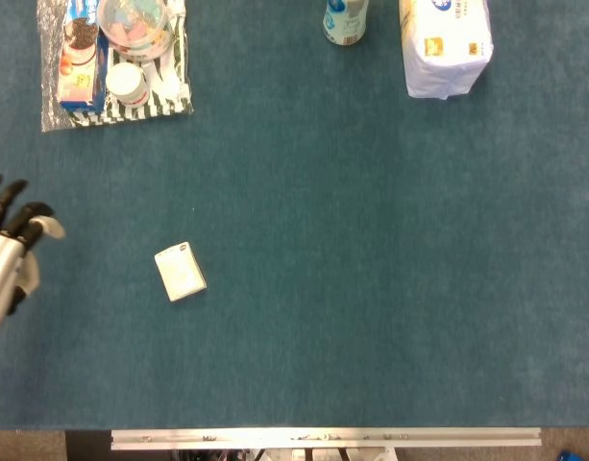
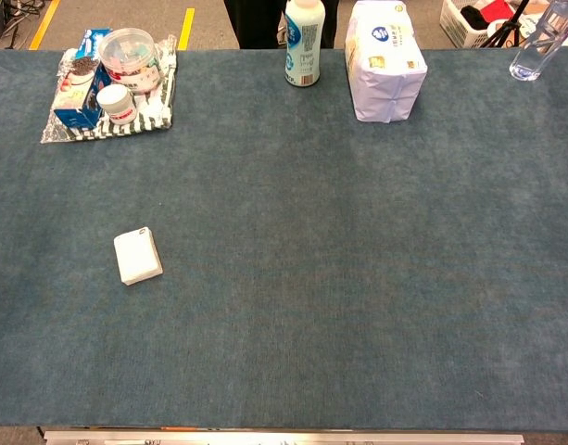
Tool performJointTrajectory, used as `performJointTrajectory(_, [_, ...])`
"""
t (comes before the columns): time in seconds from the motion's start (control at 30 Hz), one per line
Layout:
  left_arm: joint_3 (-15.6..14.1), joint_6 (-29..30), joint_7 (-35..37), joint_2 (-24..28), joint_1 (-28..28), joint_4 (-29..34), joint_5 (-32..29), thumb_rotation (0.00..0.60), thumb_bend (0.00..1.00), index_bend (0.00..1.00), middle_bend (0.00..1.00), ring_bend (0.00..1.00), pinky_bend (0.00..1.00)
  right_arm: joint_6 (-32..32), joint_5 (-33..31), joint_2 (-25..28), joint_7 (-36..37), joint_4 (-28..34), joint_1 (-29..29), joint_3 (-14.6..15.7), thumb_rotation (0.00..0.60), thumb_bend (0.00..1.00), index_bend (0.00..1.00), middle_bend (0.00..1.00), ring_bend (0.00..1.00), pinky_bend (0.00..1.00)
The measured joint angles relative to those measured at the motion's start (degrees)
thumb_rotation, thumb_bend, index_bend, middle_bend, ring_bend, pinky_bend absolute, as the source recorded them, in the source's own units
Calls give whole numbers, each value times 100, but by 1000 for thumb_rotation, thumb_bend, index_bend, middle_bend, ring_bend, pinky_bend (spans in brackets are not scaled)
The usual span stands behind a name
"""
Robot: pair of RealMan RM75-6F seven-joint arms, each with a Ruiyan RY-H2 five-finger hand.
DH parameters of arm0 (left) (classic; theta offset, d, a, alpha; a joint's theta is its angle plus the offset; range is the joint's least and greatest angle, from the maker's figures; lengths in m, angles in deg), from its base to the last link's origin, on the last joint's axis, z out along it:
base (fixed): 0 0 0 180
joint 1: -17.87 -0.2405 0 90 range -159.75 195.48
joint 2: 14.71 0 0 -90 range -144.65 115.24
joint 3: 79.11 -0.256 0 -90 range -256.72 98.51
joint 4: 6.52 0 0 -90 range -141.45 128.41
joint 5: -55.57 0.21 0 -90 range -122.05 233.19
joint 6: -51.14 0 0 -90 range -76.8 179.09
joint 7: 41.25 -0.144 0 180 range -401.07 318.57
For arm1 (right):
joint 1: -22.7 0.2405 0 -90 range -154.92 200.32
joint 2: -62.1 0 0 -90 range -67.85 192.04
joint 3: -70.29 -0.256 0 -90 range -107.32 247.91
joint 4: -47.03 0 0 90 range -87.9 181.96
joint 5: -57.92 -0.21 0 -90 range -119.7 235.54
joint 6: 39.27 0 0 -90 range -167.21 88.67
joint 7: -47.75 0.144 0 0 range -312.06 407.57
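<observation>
blue-green felt tabletop [image 2: 358,278], grey floor [image 2: 107,23] beyond

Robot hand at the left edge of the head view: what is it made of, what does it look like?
The robot hand has a silvery, ribbed metal-looking back, black fingers and a pale thumb tip. Only part shows at the frame edge; no cables or markings are visible.

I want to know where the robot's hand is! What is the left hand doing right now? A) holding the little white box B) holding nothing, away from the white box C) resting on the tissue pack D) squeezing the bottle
B: the left hand sits at the table's left edge with fingers apart and nothing in it, while the white box lies alone on the cloth, well apart from it.
</observation>
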Motion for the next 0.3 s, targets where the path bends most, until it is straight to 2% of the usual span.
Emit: performJointTrajectory(0.3, [160, -33, 238, -5, -68, -263, -212, 600, 932, 421, 337, 130, 88, 68, -53, -10, 27, -33, 18, -14, 600, 61, 591, 530, 335, 206])
